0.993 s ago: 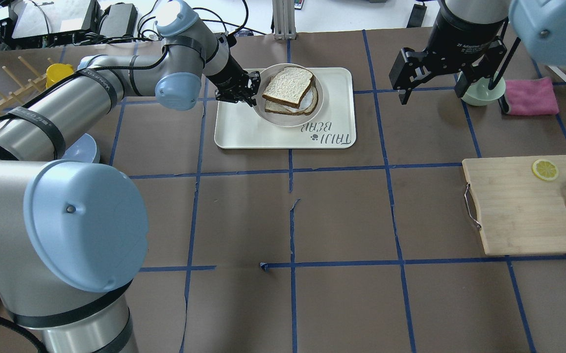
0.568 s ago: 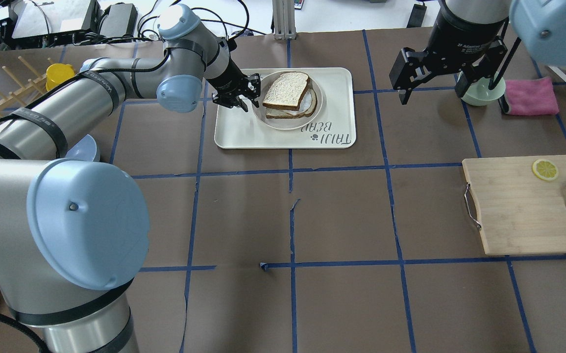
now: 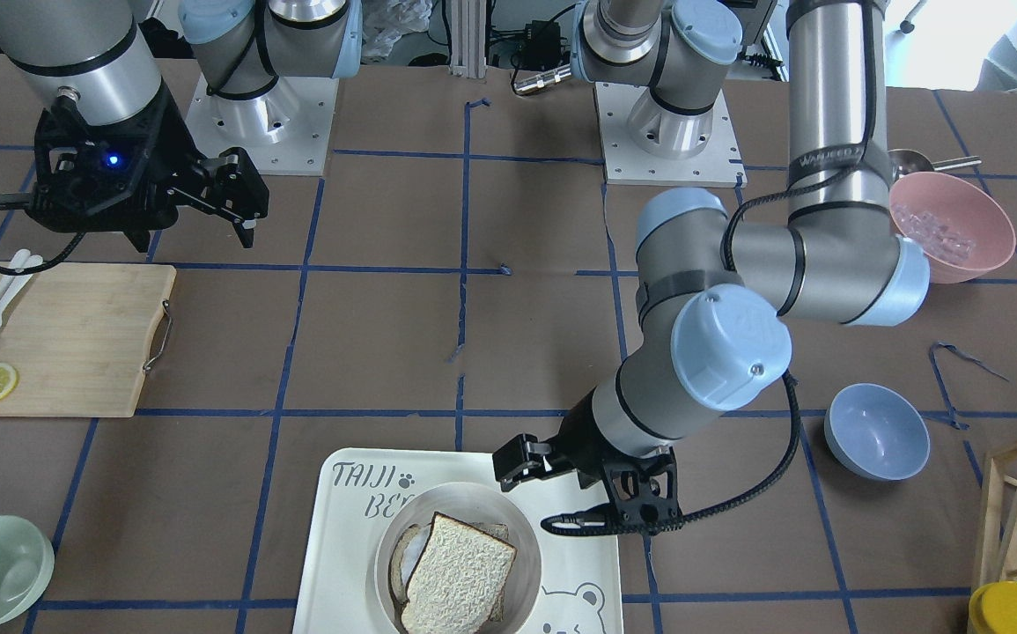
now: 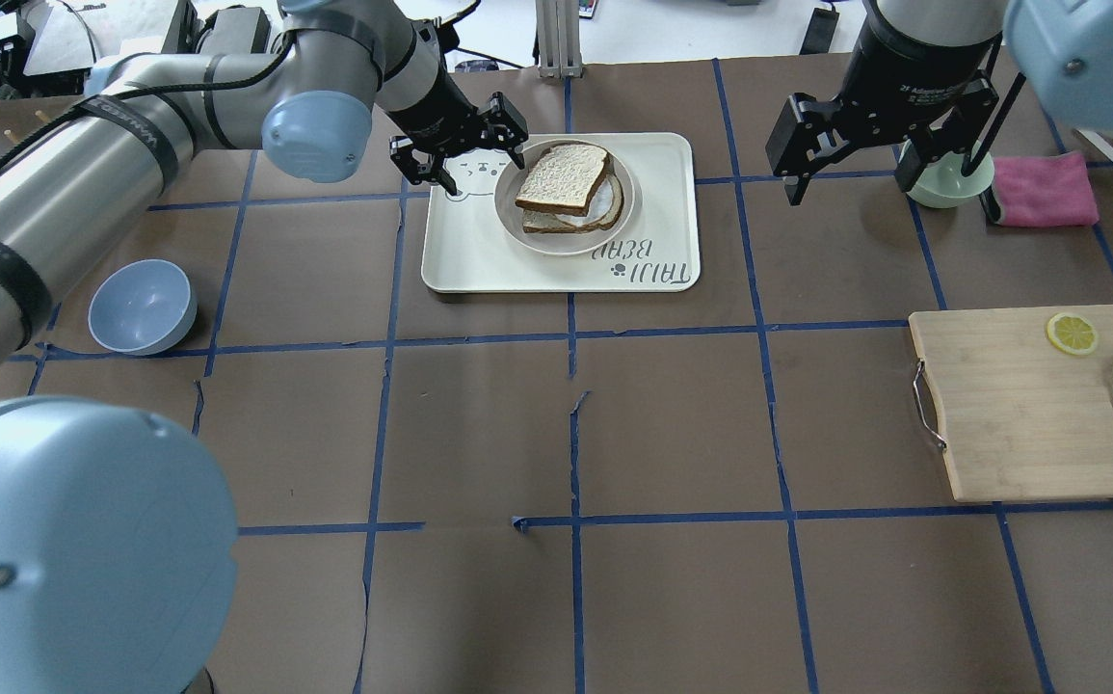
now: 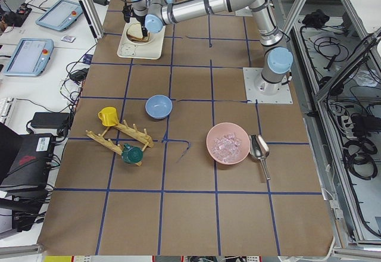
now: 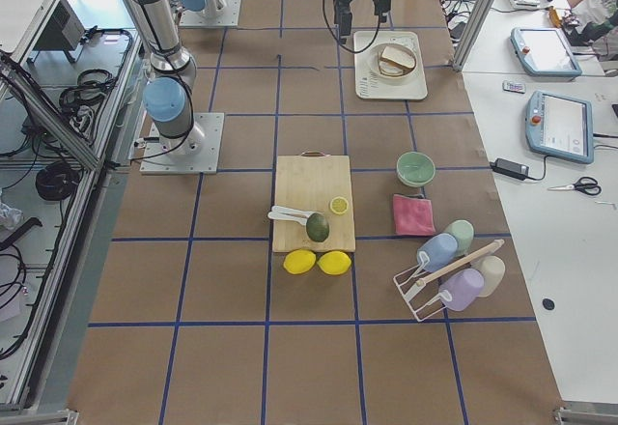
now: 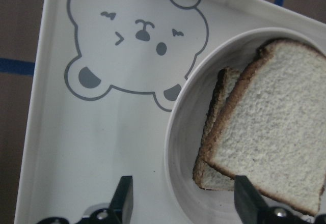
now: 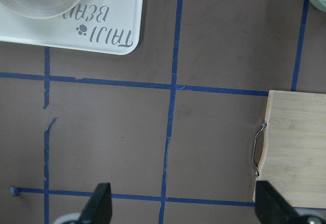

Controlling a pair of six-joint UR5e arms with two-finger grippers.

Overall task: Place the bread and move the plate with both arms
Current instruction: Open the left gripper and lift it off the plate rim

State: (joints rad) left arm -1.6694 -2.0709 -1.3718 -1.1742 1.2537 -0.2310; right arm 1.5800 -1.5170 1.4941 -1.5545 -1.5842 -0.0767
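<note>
The plain bread slice (image 4: 564, 178) lies on top of a second slice with white showing under it, both on the round cream plate (image 4: 556, 245). The plate stands on the "TAIJI BEAR" tray (image 4: 479, 260). My left gripper (image 4: 464, 145) is open and empty, raised over the tray's bear print just left of the plate. In the left wrist view, the left gripper (image 7: 186, 201) has one finger over the tray (image 7: 102, 132) and the other over the plate's rim (image 7: 175, 147), with the bread (image 7: 270, 147) to the right. My right gripper (image 4: 848, 188) is open and empty, off to the right of the tray.
A pale green bowl (image 4: 941, 183) and a pink cloth (image 4: 1043, 188) lie behind the right gripper. A wooden cutting board (image 4: 1019, 405) with a lemon slice, an avocado and white cutlery is at the right. A blue bowl (image 4: 142, 308) stands at the left.
My left gripper has drawn back from the plate's left rim toward the tray's far-left corner, risen, and its jaws stand wider. The right arm has hardly moved.
</note>
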